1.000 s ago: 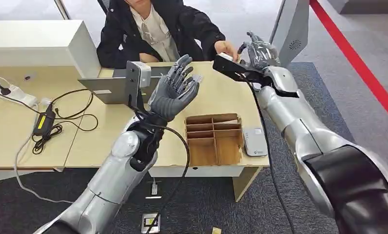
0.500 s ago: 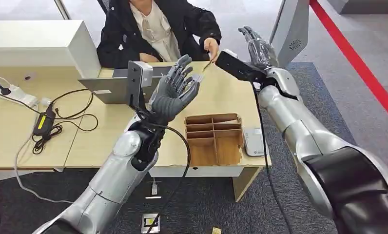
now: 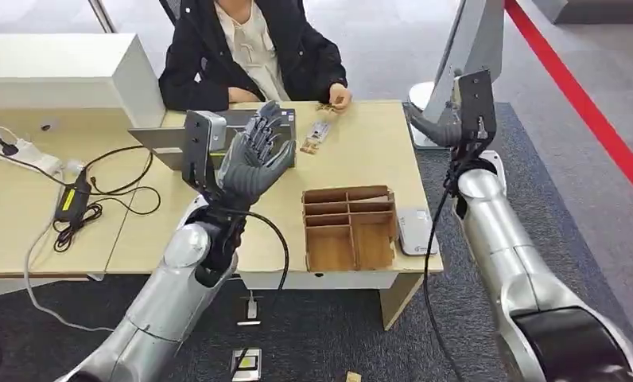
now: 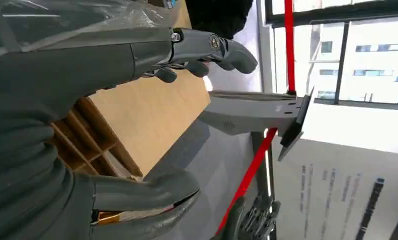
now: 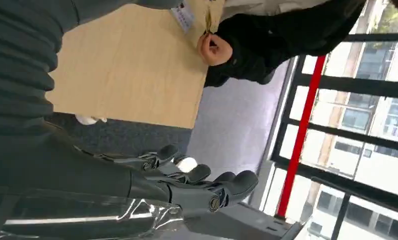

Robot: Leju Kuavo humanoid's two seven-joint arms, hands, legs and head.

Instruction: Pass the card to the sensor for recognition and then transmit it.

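Two hands are raised and both hold nothing. My left hand (image 3: 254, 159) stands over the tabletop (image 3: 361, 155) with its fingers apart. My right hand (image 5: 197, 182) is off the tabletop's right edge, fingers spread. The card (image 3: 319, 131) lies flat on the tabletop near the person (image 3: 250, 48), whose hand (image 3: 339, 97) rests just beyond it at the far edge. The sensor (image 3: 416, 231) sits at the near right corner, beside the box (image 3: 349, 227). Risk assessment: a reach for the card passes close to the person's hand, so contact is possible. A flat card gives fingers little purchase; I expect it could slide rather than lift.
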